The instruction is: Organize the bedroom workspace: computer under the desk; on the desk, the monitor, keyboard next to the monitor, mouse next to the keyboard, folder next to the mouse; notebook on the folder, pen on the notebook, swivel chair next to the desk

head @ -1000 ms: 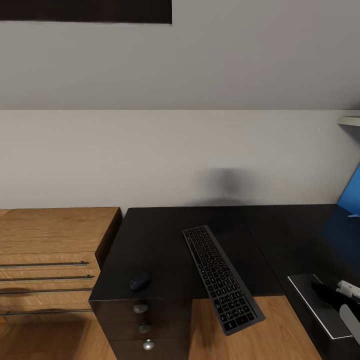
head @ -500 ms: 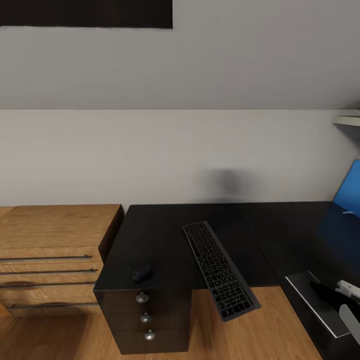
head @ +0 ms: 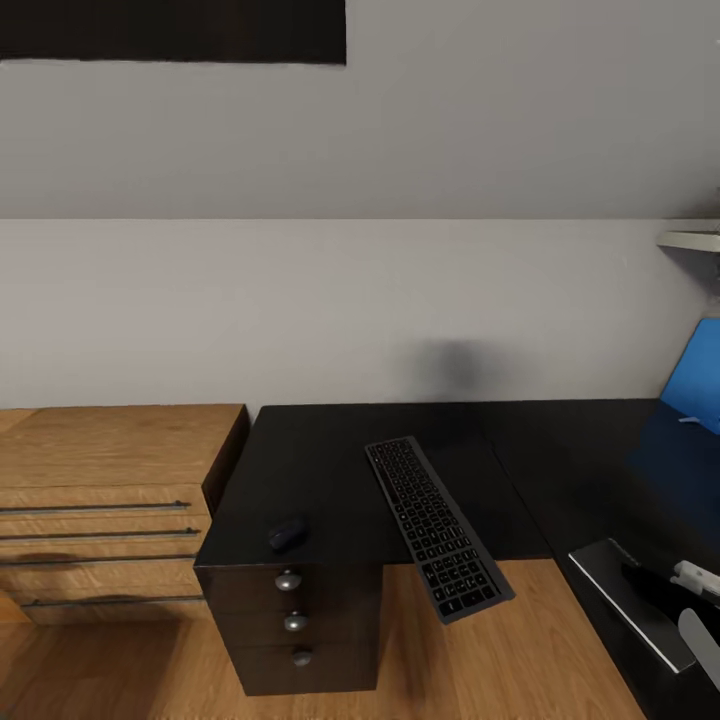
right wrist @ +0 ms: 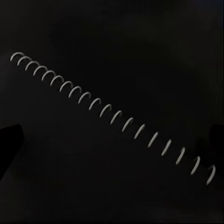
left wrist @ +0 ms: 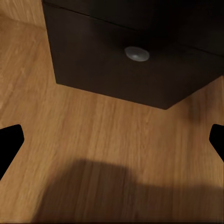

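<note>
While the keyboard (head: 437,527) overhangs the desk (head: 320,470) front edge, the mouse (head: 287,533) sits apart; both grippers' fingers spread wide, right over a spiral-bound notebook (right wrist: 112,116).

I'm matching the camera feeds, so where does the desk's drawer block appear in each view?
Head view: the drawer block sits at lower centre, under the mouse, with three round knobs.
Left wrist view: its dark corner stands on the wood floor ahead of the jaws.
Right wrist view: a spiral binding on black; too dark to tell more.
Shared landmark: a round knob above the wood floor.
</note>
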Motion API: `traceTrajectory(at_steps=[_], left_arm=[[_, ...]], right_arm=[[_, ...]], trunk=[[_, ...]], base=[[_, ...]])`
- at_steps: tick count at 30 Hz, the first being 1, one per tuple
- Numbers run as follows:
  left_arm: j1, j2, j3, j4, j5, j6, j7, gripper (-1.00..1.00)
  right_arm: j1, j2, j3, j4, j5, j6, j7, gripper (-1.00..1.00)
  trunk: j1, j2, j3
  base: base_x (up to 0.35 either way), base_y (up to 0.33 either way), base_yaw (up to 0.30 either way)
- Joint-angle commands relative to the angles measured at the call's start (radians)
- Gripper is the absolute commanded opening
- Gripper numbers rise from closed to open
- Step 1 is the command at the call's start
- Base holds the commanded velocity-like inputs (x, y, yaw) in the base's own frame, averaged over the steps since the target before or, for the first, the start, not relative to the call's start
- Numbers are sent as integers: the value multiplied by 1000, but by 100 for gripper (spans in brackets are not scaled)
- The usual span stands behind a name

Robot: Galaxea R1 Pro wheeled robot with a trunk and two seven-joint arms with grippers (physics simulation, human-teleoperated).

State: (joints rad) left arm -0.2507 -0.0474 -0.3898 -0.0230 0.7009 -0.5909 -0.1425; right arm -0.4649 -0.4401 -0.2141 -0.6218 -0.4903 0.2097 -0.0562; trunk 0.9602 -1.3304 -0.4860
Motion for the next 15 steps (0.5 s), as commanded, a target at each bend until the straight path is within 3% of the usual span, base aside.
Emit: traceTrajectory(at_steps=[1, 15], left_arm=[[-1, 0, -3, 2, 11, -3, -8, 100], [-1, 0, -3, 2, 11, -6, -8, 100]], right_arm=[[0, 0, 1, 51, -10, 5, -7, 100], [0, 1, 1, 52, -10, 5, -7, 100]], trunk=[[0, -1, -1], [0, -1, -1]], base=[[-147, 0, 0], [-33, 2, 0]])
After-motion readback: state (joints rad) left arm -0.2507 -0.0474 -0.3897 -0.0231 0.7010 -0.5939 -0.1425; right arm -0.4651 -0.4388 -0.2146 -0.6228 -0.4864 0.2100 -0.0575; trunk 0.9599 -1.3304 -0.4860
